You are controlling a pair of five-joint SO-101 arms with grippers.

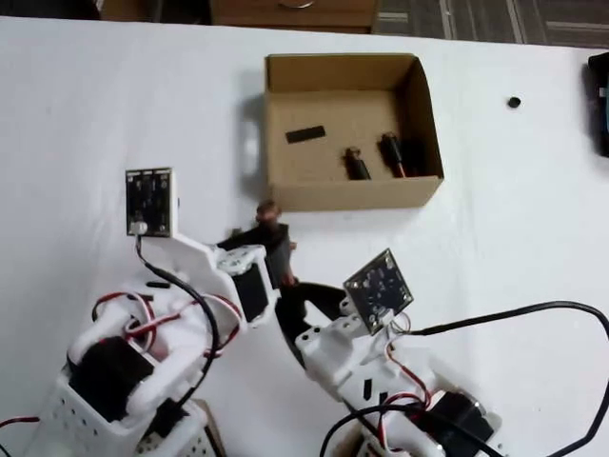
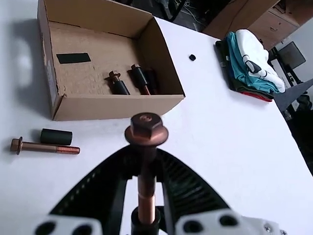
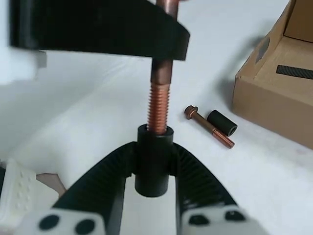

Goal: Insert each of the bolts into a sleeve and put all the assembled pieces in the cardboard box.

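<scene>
**Asker:** What are your claws holding?

**Me:** My left claw (image 2: 145, 164) is clenched on the smooth shank of a copper bolt (image 2: 145, 133), with the hex head pointing away from my wrist. My right claw (image 3: 154, 149) is clamped round a black sleeve (image 3: 154, 169), held in line with that bolt. The bolt's threaded tip sits just inside the sleeve's mouth. Most of the thread is exposed between the sleeve and my left claw.

**Asker:** What is around them?

**Me:** My 2 claws meet over the white table (image 2: 230, 147), near the front wall of the cardboard box (image 2: 117, 106) but apart from it. Just outside that wall lie 1 loose bolt (image 2: 44, 147) and 1 loose sleeve (image 2: 55, 136), side by side. I cannot tell whether they touch. Well away past the box are a small black object (image 2: 192, 58) and a folded cloth (image 2: 249, 58).

**Asker:** And inside the box?

**Me:** It is open at the top. An assembled piece (image 2: 119, 85) and a second assembled piece (image 2: 141, 77) lie close together on its floor, towards the front wall. Each is a copper bolt in a black sleeve. A flat black strip (image 2: 73, 58) lies apart from them.
</scene>
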